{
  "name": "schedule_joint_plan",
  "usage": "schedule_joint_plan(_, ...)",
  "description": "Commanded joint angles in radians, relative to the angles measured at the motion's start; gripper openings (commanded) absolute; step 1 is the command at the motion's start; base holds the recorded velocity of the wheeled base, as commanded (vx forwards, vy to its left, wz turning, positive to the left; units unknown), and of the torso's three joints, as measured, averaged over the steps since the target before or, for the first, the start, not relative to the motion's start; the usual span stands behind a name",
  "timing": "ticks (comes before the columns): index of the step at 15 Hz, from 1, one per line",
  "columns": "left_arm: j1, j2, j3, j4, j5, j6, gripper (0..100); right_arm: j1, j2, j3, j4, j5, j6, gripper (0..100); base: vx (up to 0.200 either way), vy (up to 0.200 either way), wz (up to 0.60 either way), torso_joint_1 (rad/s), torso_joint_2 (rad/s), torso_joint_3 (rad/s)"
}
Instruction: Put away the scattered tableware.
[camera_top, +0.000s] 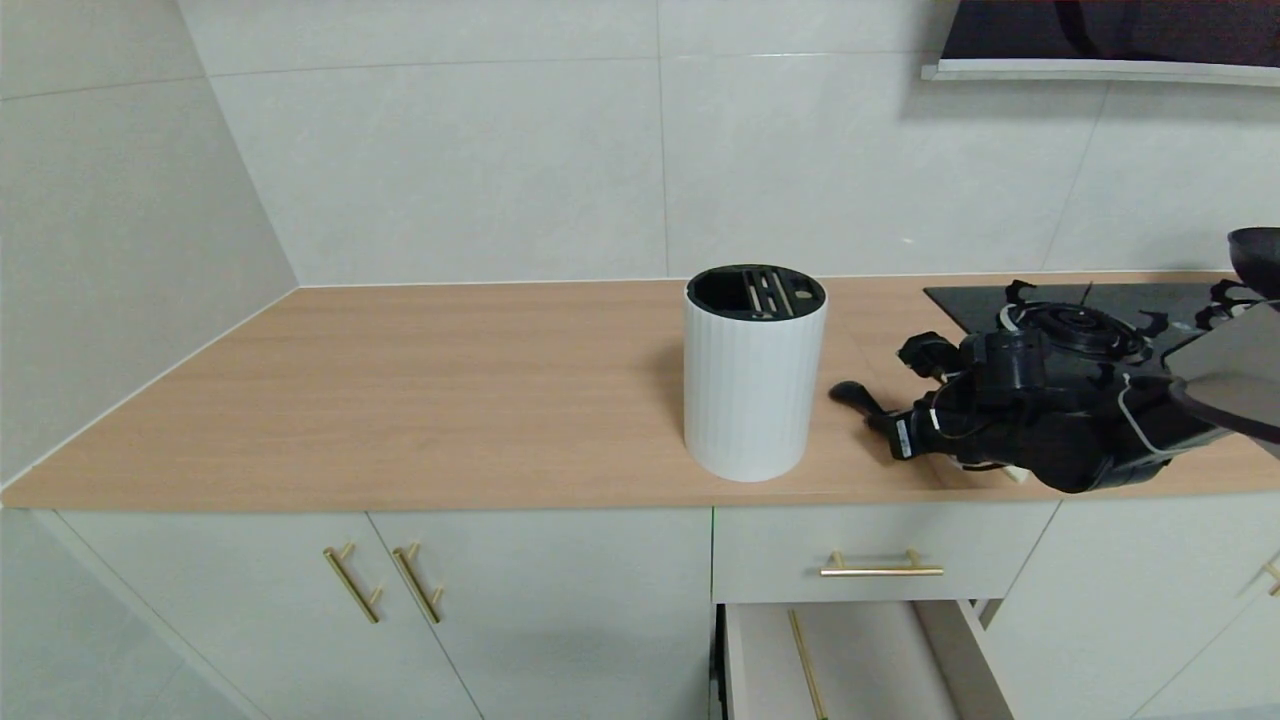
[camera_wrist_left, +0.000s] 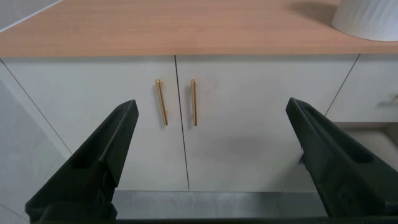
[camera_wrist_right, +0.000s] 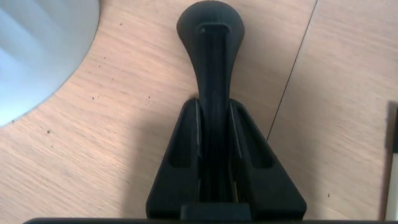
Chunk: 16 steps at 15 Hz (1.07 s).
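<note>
A white ribbed utensil holder (camera_top: 755, 385) with a black slotted top stands upright on the wooden countertop (camera_top: 400, 390). Just to its right my right gripper (camera_top: 885, 418) is shut on a black utensil handle (camera_top: 851, 394), low over the counter. In the right wrist view the handle (camera_wrist_right: 211, 37) sticks out past the fingers (camera_wrist_right: 183, 140), its rounded end near the holder's wall (camera_wrist_right: 37, 50). The rest of the utensil is hidden by the gripper. My left gripper (camera_wrist_left: 211, 155) hangs open with nothing in it, below counter level, facing the cupboard doors (camera_wrist_left: 180, 118).
A black gas hob (camera_top: 1080, 310) lies at the counter's right end behind the right arm. A pale thin object (camera_wrist_right: 392, 168) lies beside the right gripper. Below the counter a drawer (camera_top: 850, 660) is pulled open. Tiled walls stand behind and to the left.
</note>
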<state>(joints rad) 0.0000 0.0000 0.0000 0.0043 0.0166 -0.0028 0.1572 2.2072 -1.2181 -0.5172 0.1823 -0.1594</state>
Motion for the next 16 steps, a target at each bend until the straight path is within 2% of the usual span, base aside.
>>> schedule_joint_plan(1,0.0,0.0,0.0,0.0,0.0,0.0,100,0.007,-0.027,-0.026,0.057,-0.024,0.024,0,0.0,0.0,0.0,0.0,0.0,0.0)
schedule_joint_plan(3,0.0,0.002,0.0,-0.001,0.0,0.0,100,0.013,-0.083,-0.043,0.152,-0.035,0.089,0,0.0,0.0,0.0,0.0,0.0,0.0)
schedule_joint_plan(5,0.0,0.002,0.0,0.0,0.0,0.0,100,0.059,-0.192,-0.021,0.279,-0.167,0.178,0,0.0,0.0,0.0,0.0,0.0,0.0)
schedule_joint_plan(6,0.0,0.002,0.0,0.0,0.0,0.0,100,0.084,-0.259,-0.011,0.342,-0.273,0.256,0,0.0,0.0,0.0,0.0,0.0,0.0)
schedule_joint_plan(7,0.0,0.002,0.0,0.0,0.0,0.0,100,0.102,-0.314,0.019,0.382,-0.307,0.304,0,0.0,0.0,0.0,0.0,0.0,0.0)
schedule_joint_plan(10,0.0,0.0,0.0,0.0,0.0,0.0,100,0.114,-0.482,0.166,0.45,-0.31,0.343,0,0.0,0.0,0.0,0.0,0.0,0.0)
schedule_joint_plan(12,0.0,0.0,0.0,-0.001,0.0,0.0,100,0.14,-0.624,0.318,0.46,-0.311,0.356,0,0.0,0.0,0.0,0.0,0.0,0.0)
schedule_joint_plan(16,0.0,0.0,0.0,0.0,0.0,0.0,100,0.16,-0.745,0.437,0.453,-0.316,0.396,0,0.0,0.0,0.0,0.0,0.0,0.0)
